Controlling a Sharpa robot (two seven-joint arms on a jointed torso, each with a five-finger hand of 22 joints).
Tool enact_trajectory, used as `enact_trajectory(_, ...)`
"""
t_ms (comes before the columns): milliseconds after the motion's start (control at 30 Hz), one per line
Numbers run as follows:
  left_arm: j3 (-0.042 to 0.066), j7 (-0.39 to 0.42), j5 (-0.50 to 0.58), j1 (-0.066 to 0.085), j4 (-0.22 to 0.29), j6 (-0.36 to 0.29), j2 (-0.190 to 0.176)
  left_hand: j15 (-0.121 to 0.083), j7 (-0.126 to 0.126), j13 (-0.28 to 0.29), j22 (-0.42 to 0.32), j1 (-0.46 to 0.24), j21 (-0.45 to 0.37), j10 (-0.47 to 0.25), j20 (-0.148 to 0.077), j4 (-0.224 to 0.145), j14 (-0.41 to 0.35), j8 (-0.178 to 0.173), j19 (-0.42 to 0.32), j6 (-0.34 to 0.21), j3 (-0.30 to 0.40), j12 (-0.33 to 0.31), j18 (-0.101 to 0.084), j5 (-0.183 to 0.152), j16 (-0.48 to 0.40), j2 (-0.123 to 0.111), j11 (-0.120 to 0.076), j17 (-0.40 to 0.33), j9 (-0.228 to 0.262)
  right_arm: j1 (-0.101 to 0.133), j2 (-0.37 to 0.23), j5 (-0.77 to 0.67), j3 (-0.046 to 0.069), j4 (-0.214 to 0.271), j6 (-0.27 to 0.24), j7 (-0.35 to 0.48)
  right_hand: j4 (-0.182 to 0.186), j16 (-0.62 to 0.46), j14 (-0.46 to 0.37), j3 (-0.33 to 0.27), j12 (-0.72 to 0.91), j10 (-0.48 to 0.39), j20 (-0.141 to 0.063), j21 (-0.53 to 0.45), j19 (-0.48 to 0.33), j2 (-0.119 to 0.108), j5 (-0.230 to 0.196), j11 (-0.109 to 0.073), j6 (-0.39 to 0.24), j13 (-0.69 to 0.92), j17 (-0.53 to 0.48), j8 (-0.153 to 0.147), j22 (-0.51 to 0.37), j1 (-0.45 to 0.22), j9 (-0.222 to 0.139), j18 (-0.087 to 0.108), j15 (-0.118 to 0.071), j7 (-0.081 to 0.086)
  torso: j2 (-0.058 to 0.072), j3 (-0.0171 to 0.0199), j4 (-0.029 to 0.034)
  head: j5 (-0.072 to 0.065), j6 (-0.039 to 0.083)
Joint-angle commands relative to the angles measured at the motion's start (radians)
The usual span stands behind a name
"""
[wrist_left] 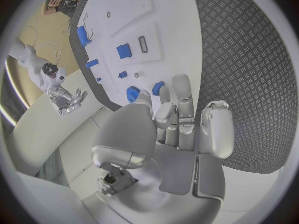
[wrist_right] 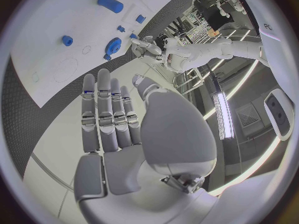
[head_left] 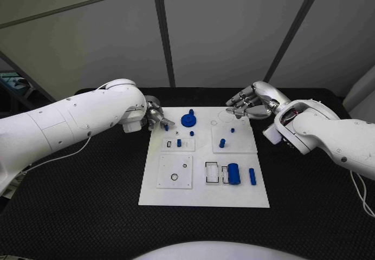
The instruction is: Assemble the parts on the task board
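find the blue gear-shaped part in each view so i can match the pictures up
Head view: the blue gear-shaped part stands at the task board's far edge, between the left hand and right hand.
Left wrist view: it sits just beyond the fingertips.
Right wrist view: it sits on the board's far part.
Shared landmark: the big blue cylinder.

Far left corner of task board (head_left: 205,200) behind left hand (head_left: 154,116)

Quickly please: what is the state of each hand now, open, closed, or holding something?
Left hand: open, holding nothing, at the task board's far left corner.
Right hand: open, fingers straight, holding nothing.
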Motion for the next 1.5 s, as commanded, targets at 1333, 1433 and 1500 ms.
enact_trajectory(1333,0.001,0.044,0.147,0.001,0.062,-0.049,-0.046,0.001,0.005,-0.021,0.01,0.02,-0.019,-0.019,0.002,-0.153,-0.004,-0.043,-0.013,-0.028,0.787,-0.06,0.014,0.0,-0.022,-0.157,0.002,0.043,0.075,0.001,-0.001,-0.001,0.001,0.004,0.002,0.004,0.003,-0.007,-0.001,0.001,0.008,-0.01,-0.001,-0.009,0.011,0.003,0.021,0.001,-0.009,0.003,-0.002,-0.003,-0.005,0.002,0.001,0.013,0.005,-0.001,-0.002,-0.001,0.0019,0.002,-0.006)
enact_trajectory(1433,0.001,0.053,0.162,0.001,0.09,-0.066,-0.067,-0.001,0.006,-0.025,0.012,0.003,-0.019,-0.018,0.004,-0.168,-0.003,-0.041,-0.013,-0.028,0.817,-0.064,0.013,0.0,-0.021,-0.166,0.0,0.045,0.081,0.001,-0.001,-0.001,0.001,0.004,0.002,0.004,0.003,-0.007,-0.001,0.001,0.008,-0.01,-0.001,-0.009,0.011,0.003,0.021,0.001,-0.009,0.003,-0.002,-0.003,-0.005,0.002,0.001,0.013,0.005,-0.001,-0.002,-0.0009,0.0024,0.003,-0.004)
enact_trajectory(1500,0.001,0.059,0.17,0.001,0.117,-0.079,-0.086,-0.001,0.004,-0.025,0.012,-0.004,-0.019,-0.017,0.003,-0.175,-0.002,-0.04,-0.013,-0.027,0.828,-0.065,0.014,0.0,-0.02,-0.17,0.0,0.047,0.083,0.001,-0.002,-0.001,0.001,0.004,0.002,0.004,0.004,-0.007,-0.001,0.001,0.008,-0.01,-0.001,-0.01,0.012,0.003,0.023,0.001,-0.009,0.003,-0.002,-0.003,-0.005,0.002,0.001,0.013,0.005,-0.001,-0.002,-0.0009,0.0021,0.004,-0.004)
